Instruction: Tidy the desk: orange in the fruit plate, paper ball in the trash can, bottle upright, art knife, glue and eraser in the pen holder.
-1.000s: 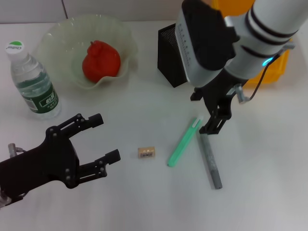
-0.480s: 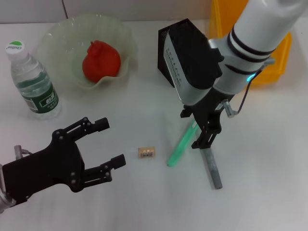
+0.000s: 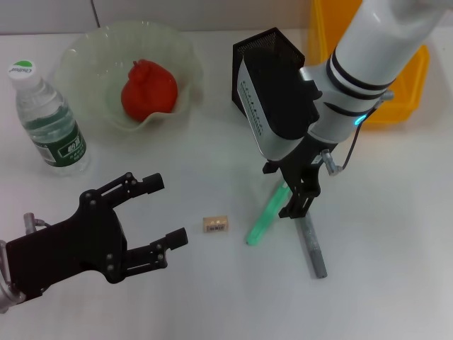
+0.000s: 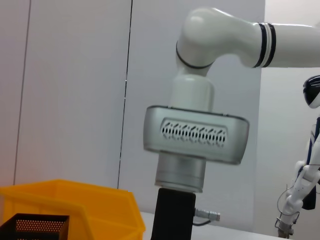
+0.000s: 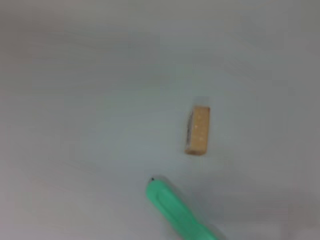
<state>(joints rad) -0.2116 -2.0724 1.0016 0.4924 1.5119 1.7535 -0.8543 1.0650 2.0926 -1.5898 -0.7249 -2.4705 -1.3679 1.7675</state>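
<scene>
The orange (image 3: 148,88) lies in the fruit plate (image 3: 78,53) at the back left. The bottle (image 3: 46,120) stands upright beside it. The tan eraser (image 3: 215,224) (image 5: 198,130), the slim green art knife (image 3: 263,218) (image 5: 175,210) and the grey stick of glue (image 3: 312,246) lie mid-table. My right gripper (image 3: 296,200) hangs low over the far end of the art knife, right beside the glue's top. My left gripper (image 3: 166,211) is open and empty, just left of the eraser. The pen holder (image 3: 241,74) stands behind my right wrist, partly hidden. The paper ball is out of view.
The yellow trash can (image 3: 407,85) (image 4: 65,205) stands at the back right, behind my right arm. The left wrist view looks across at my right arm, with the pen holder's (image 4: 30,227) rim low in front of the trash can.
My right gripper has come down and to the left, from beside the pen holder to the far end of the green art knife. My left gripper has crept slightly toward the eraser.
</scene>
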